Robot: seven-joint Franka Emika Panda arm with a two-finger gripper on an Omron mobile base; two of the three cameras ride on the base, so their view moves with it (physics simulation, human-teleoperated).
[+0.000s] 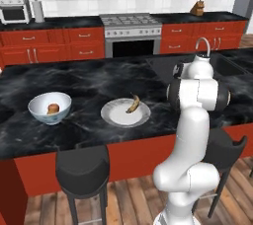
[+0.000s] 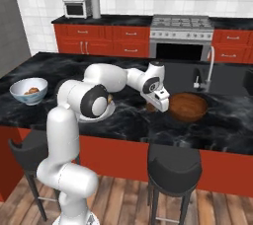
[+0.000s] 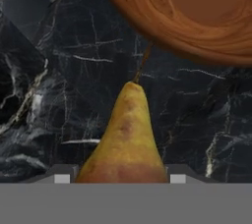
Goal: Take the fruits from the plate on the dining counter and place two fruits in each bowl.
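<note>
Black marble table [image 1: 99,78] carries white bowl [image 1: 49,108] and plate [image 1: 125,113] with banana [image 1: 133,103]; our end effector [image 2: 159,101] pinches a pear [image 3: 127,139] beside the brown bowl [image 2: 187,106], so we risk releasing short onto the rim.

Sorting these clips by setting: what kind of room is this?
A home kitchen, rendered: a gas stove set among red cabinets, a sink faucet, and a black marble dining counter with bar stools.

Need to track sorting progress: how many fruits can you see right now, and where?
3. A pear between the gripper fingertips near the wooden bowl; a banana on the plate; one fruit in the white bowl. More may be hidden there.
</note>
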